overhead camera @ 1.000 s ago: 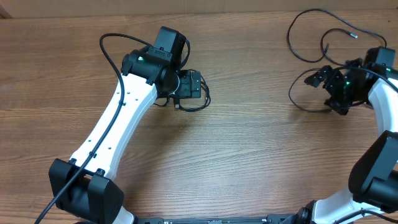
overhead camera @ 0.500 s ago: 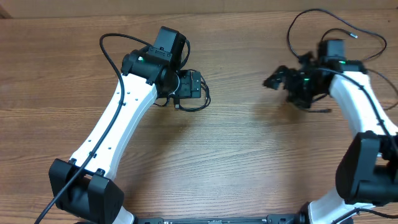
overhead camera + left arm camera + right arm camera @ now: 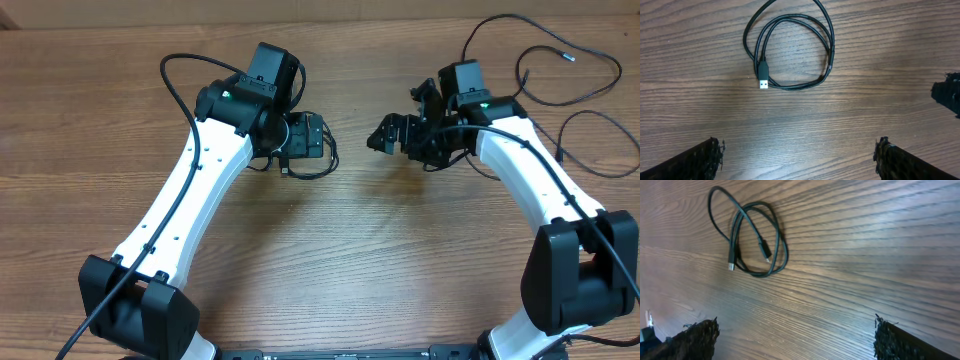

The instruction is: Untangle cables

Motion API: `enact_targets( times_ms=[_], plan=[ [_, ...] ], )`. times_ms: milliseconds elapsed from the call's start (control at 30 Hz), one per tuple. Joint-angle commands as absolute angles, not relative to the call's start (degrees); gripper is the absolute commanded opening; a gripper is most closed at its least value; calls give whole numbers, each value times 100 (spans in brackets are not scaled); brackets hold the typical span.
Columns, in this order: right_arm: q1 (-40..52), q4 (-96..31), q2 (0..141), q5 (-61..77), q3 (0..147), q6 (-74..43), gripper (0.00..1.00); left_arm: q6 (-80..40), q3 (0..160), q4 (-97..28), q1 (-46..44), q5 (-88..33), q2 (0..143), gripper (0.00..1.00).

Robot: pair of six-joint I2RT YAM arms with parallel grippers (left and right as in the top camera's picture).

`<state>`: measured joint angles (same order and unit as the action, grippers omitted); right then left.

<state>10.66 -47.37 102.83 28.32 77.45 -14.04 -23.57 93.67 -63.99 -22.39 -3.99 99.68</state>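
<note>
Lying coiled, cable (image 3: pixel 762 75) — ahead of wide-spread left jaws.

We log one thing here: the table (image 3: pixel 380 260). Its top is brown wood grain, and the grain runs left to right in the overhead view. We make out faint lengthwise seams between board-like bands, one of them across the middle. The tone varies, with darker streaks beside paler bands. Both wrist views show a soft sheen on the surface; in the right wrist view the grain lies at a slant. Beyond the far edge, overhead, there is a tan strip (image 3: pixel 120 8); we cannot tell what it is.
</note>
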Motion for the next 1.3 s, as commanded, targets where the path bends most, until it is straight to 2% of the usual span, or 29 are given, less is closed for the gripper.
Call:
enact_targets(
  times_ms=[0,233,1267],
  plan=[
    [1087,-4609,10307,2856,7719,-1435,100,-2228,9373,-6383,-2250,-314,10012,100],
    [1087,-4460,10307,2298,7719,-2556,100,-2228,9373,-6381,-2250,-314,10012,100],
    [1087,-4370,10307,2320,7719,-2574,100,-2228,9373,-6381,-2250,-316,10012,99]
  ],
)
